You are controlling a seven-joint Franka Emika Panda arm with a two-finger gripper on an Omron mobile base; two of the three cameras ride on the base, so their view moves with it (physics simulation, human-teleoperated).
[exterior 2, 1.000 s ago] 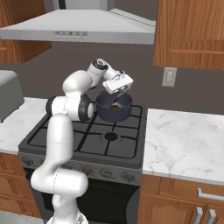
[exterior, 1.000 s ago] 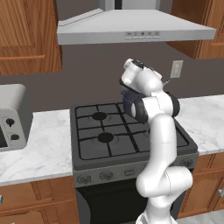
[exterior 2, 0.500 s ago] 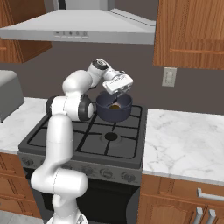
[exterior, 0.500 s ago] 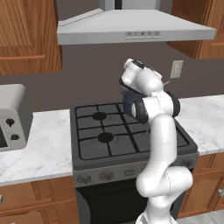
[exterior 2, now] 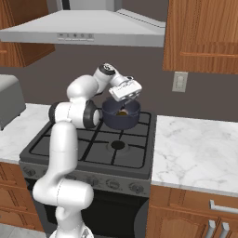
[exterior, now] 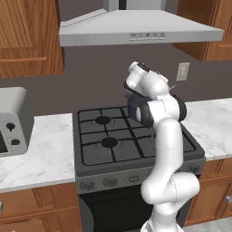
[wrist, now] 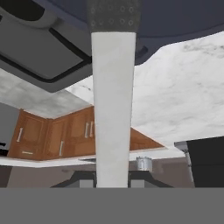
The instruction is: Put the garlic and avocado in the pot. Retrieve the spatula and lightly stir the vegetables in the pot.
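Note:
The dark blue-grey pot stands on the stove's back right burner, and it is half hidden behind my arm in the left base view. An olive-brown piece, the avocado, lies inside it. The garlic is hidden. My gripper hangs tilted just above the pot's rim, on its right side. In the hand view my gripper is shut on the spatula. The spatula's pale shaft runs up between the fingertips to a black perforated end that lies against the pot.
The black gas stove has three bare burners in front of and left of the pot. Marble counter runs on both sides. A toaster sits on the left. The range hood hangs low over the stove.

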